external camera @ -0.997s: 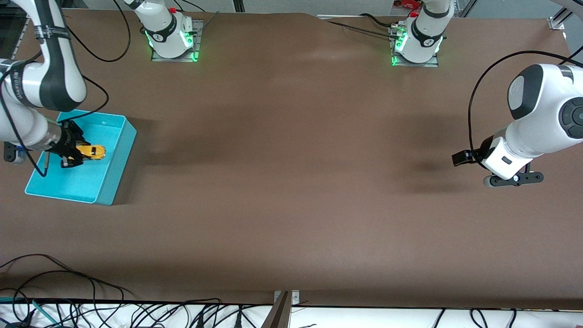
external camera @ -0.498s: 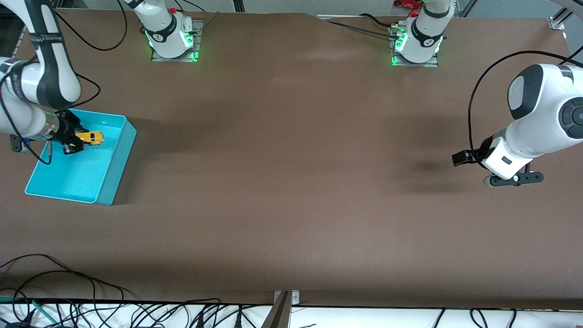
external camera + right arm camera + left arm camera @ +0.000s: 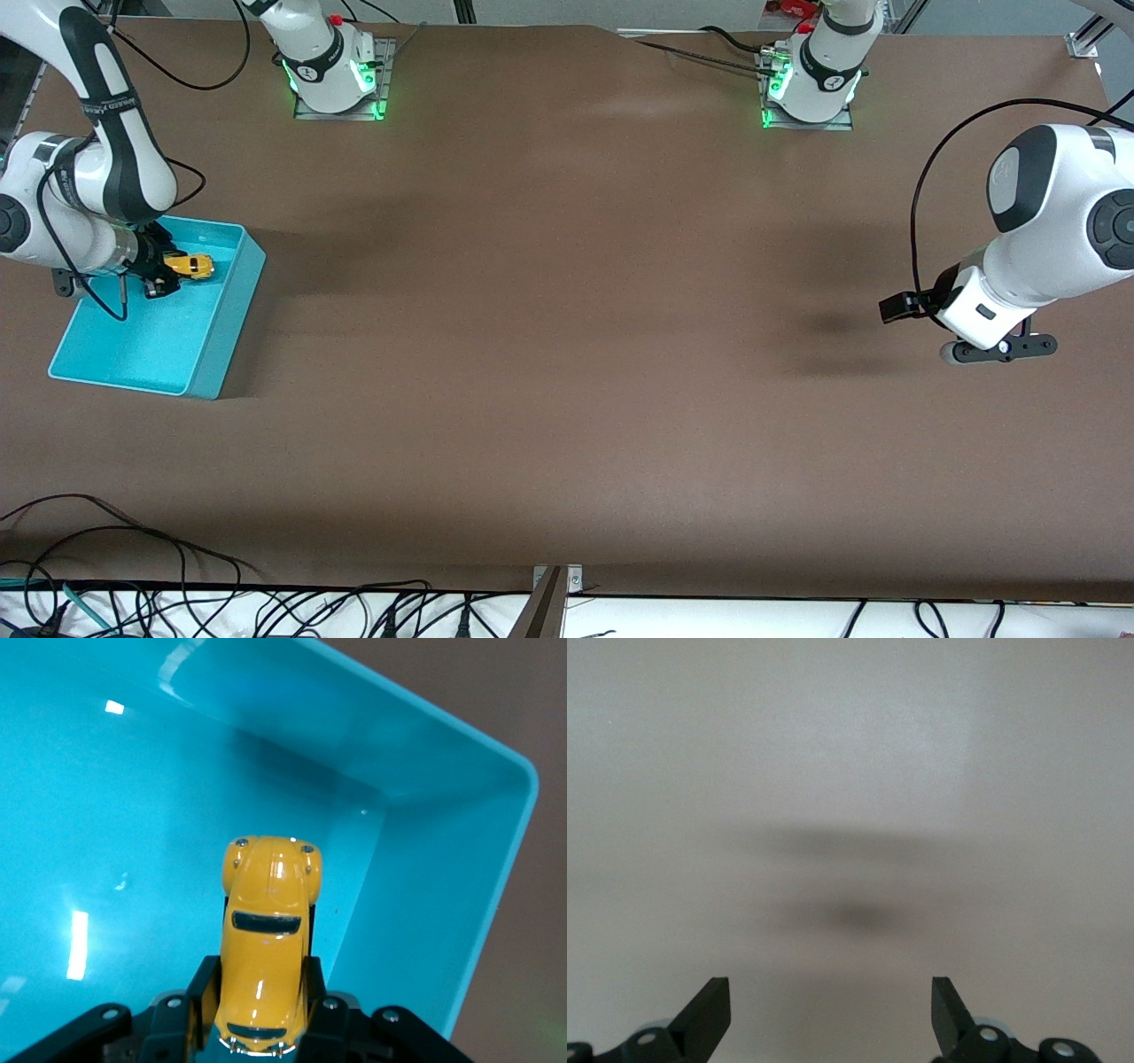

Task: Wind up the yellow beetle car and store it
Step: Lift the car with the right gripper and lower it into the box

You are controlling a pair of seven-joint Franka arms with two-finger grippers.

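Note:
The yellow beetle car [image 3: 192,265] is a tiny rounded toy with dark windows. My right gripper [image 3: 168,270] is shut on its sides and holds it over the inside of the turquoise bin [image 3: 221,337], at the bin's end farthest from the front camera. In the right wrist view the car [image 3: 266,939] sits clamped between the black fingers [image 3: 200,988], above the bin's floor near a corner [image 3: 496,815]. My left gripper [image 3: 999,349] hangs open and empty over bare table at the left arm's end; its fingertips [image 3: 709,1005] show apart over the tabletop.
The turquoise bin lies near the table's edge at the right arm's end. Both arm bases [image 3: 332,66] stand along the table's edge farthest from the front camera. Cables [image 3: 133,585] lie past the table's edge nearest that camera.
My right gripper has carried the car over the bin toward the bin's end farthest from the front camera. The left arm has not moved.

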